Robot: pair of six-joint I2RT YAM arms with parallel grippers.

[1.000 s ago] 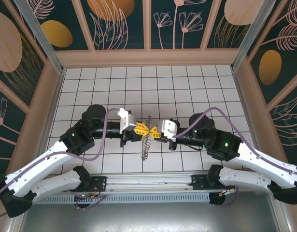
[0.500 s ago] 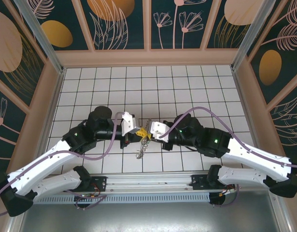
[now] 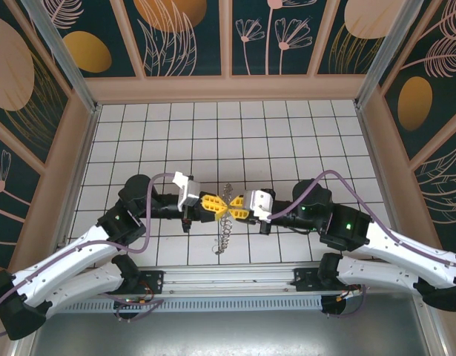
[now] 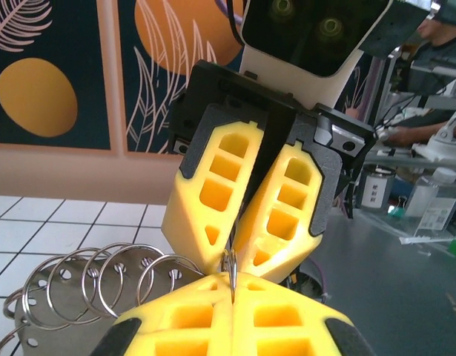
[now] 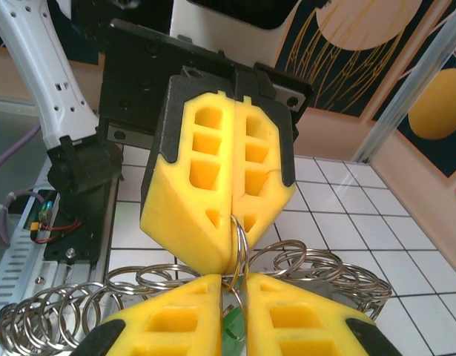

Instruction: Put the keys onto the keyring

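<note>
Left end effector [image 4: 231,285] clamps the thin, stiff, slippery keyring [image 4: 231,263]; right end effector [image 5: 233,282] sits barely parted around the light green key [image 5: 231,332], grip uncertain; pinch its flat faces.

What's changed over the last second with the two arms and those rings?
The left pincer and right pincer swung left and twisted half a second ago, then came back level to the middle. The string of rings swayed left with them and now hangs straight down again. Unchanged: pincers meet tip to tip around a ring, nothing dropped.
</note>
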